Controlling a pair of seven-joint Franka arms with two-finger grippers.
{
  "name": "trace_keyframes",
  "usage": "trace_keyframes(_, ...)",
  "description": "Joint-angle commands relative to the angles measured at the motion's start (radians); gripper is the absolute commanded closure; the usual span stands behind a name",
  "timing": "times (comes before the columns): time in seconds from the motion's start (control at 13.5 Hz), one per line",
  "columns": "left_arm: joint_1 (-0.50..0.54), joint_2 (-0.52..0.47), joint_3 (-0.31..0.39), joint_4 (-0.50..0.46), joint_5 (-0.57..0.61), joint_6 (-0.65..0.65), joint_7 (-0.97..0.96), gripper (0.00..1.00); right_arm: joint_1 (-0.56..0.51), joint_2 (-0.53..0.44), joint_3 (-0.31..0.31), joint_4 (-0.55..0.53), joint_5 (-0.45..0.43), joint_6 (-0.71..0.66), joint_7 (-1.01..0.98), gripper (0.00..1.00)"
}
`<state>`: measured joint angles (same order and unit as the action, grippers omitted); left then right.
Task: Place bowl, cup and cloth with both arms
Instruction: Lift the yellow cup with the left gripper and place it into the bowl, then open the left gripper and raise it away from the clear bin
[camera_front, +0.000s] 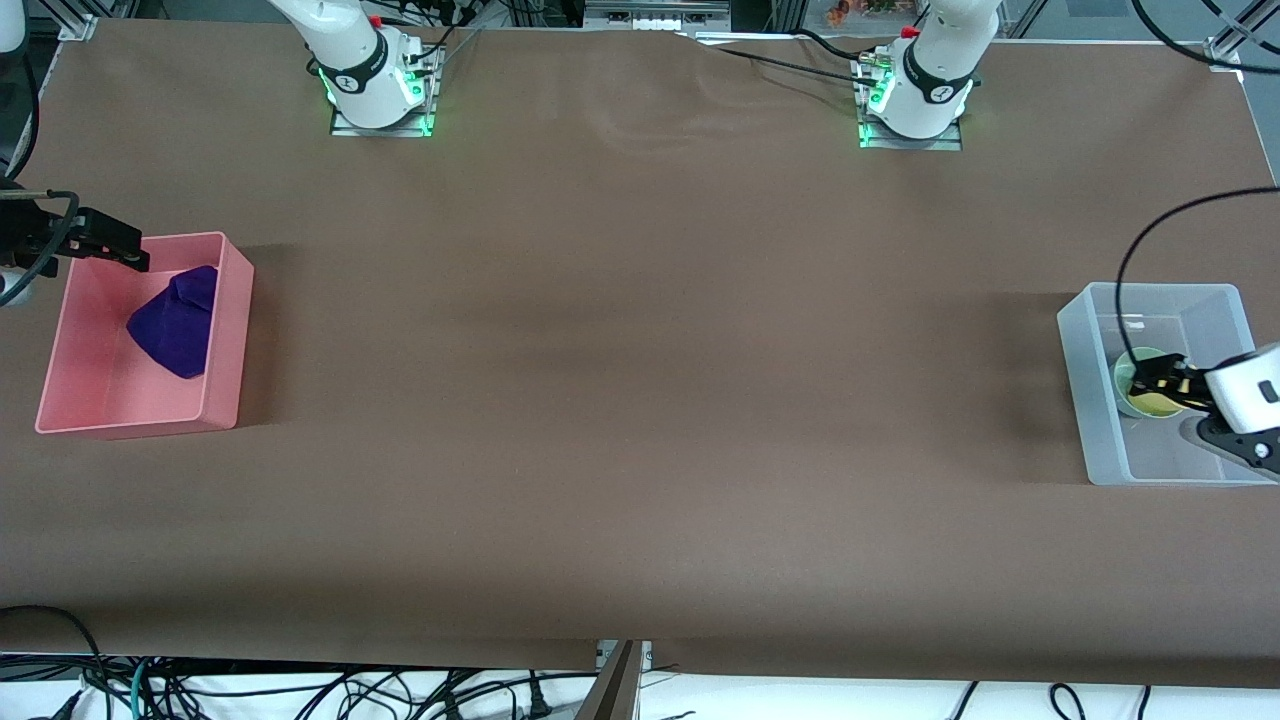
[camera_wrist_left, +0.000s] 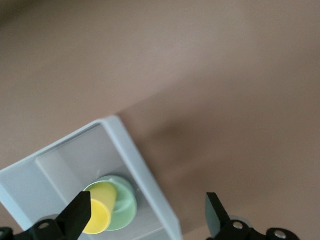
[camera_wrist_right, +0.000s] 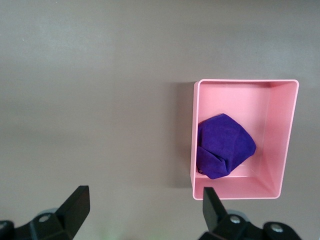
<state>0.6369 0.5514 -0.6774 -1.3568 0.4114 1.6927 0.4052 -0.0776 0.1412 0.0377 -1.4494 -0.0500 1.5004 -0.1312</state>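
The purple cloth (camera_front: 178, 322) lies bunched in a pink bin (camera_front: 222, 330) at the right arm's end of the table; it also shows in the right wrist view (camera_wrist_right: 223, 145). My right gripper (camera_front: 128, 255) is open and empty, up over that bin's edge (camera_wrist_right: 144, 207). The pale green bowl (camera_front: 1128, 376) sits in a translucent grey bin (camera_front: 1085, 380) at the left arm's end. The yellow cup (camera_front: 1160, 404) rests tilted inside the bowl. The left wrist view shows the cup (camera_wrist_left: 100, 212), the bowl (camera_wrist_left: 126, 205) and the bin (camera_wrist_left: 145, 170). My left gripper (camera_front: 1150, 384) hangs open and empty over the bowl (camera_wrist_left: 147, 217).
The brown table cover (camera_front: 640, 400) spans the whole table between the two bins. Both arm bases (camera_front: 375, 85) stand along the table's farthest edge from the front camera. Cables hang below the nearest edge.
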Motion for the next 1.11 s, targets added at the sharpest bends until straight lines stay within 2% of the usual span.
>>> trace_keyframes(0.0, -0.044, -0.057, -0.047, -0.008, -0.005, -0.068, -0.132, 0.0, -0.007, 0.006, 0.005, 0.023, 0.009, -0.016, 0.005, 0.0)
trace_keyframes(0.22, -0.127, -0.117, -0.048, -0.008, -0.017, -0.123, -0.221, 0.0, -0.007, 0.006, 0.004, 0.023, 0.009, -0.016, 0.005, 0.0)
trace_keyframes(0.44, -0.14, -0.142, -0.086, -0.005, -0.049, -0.169, -0.224, 0.0, -0.007, 0.006, 0.004, 0.023, 0.009, -0.016, 0.005, 0.0)
trace_keyframes(0.59, -0.146, -0.159, -0.07, 0.013, -0.11, -0.179, -0.22, 0.0, -0.007, 0.006, 0.005, 0.023, 0.009, -0.016, 0.005, 0.0)
trace_keyframes(0.67, -0.176, -0.186, -0.035, -0.007, -0.144, -0.17, -0.221, 0.0, -0.007, 0.006, 0.004, 0.023, 0.009, -0.016, 0.005, 0.0)
trace_keyframes(0.81, -0.377, -0.293, 0.246, -0.074, -0.262, -0.145, -0.239, 0.0, -0.007, 0.006, 0.004, 0.023, 0.009, -0.016, 0.005, 0.0)
trace_keyframes(0.96, -0.532, -0.364, 0.469, -0.175, -0.388, -0.079, -0.256, 0.0, -0.007, 0.008, 0.004, 0.023, 0.009, -0.014, 0.005, 0.0)
trace_keyframes(1.04, -0.605, -0.389, 0.566, -0.203, -0.399, -0.056, -0.258, 0.0, -0.007, 0.006, 0.004, 0.023, 0.009, -0.014, 0.004, 0.0)
